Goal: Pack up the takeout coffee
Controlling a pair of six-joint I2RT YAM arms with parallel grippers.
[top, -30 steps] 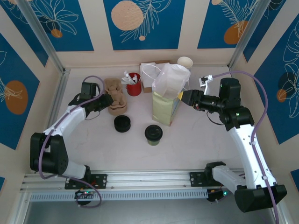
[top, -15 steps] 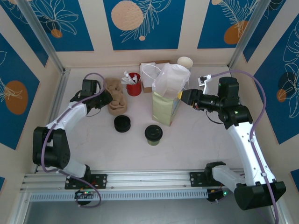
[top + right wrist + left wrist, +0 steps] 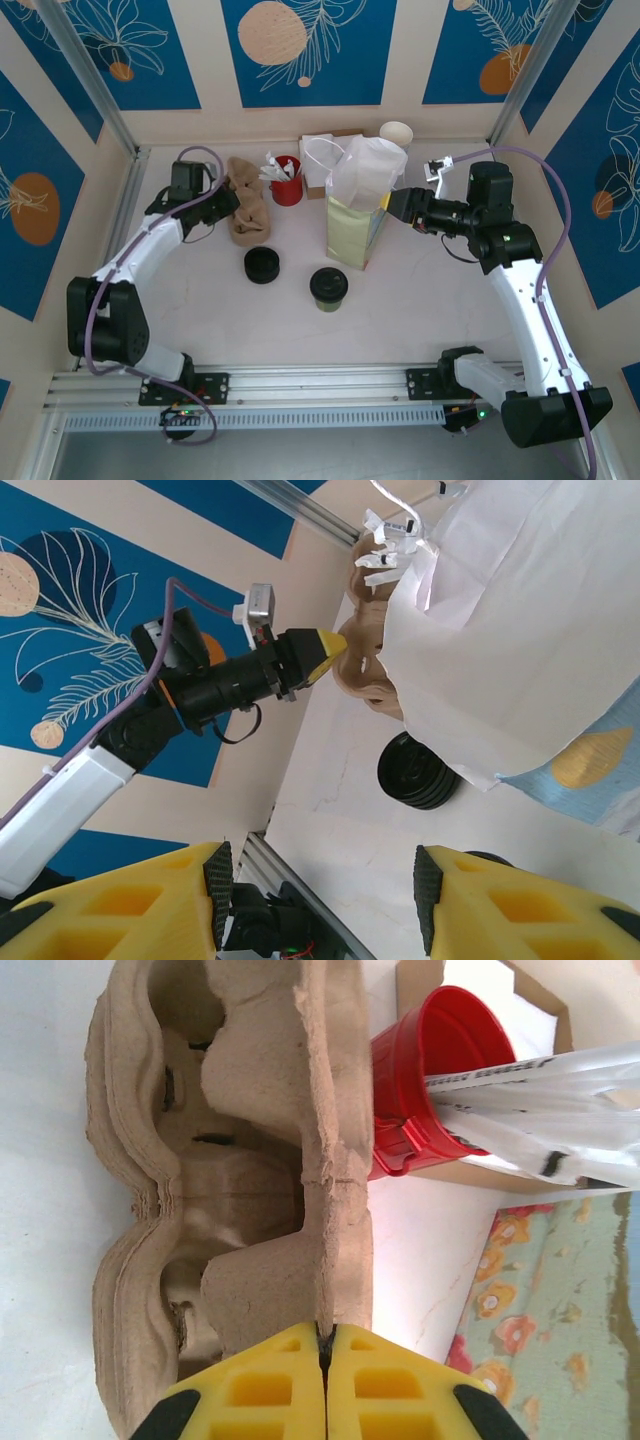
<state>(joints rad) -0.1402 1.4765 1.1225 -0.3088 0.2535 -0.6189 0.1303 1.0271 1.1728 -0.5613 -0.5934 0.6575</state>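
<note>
The takeout coffee (image 3: 328, 285), a small cup with a round black lid, stands on the table in front of the floral paper bag (image 3: 354, 228). Neither gripper touches it. My left gripper (image 3: 222, 196) is at the back left, shut on a wall of the brown pulp cup carrier stack (image 3: 248, 208). In the left wrist view the yellow fingertips (image 3: 352, 1360) pinch that carrier (image 3: 240, 1160) edge. My right gripper (image 3: 396, 206) hangs beside the bag's white lining (image 3: 530, 630), and its jaws (image 3: 320, 890) stand open with nothing between them.
A squat stack of black lids (image 3: 263, 265) lies left of the coffee. At the back are a red cup (image 3: 286, 181) of sachets, a napkin box (image 3: 322, 158) and a stack of cream cups (image 3: 396, 133). Walls close in the table.
My left gripper has closed on the carrier's wall and shifted slightly toward the back, tilting the carrier stack. The right arm has barely moved.
</note>
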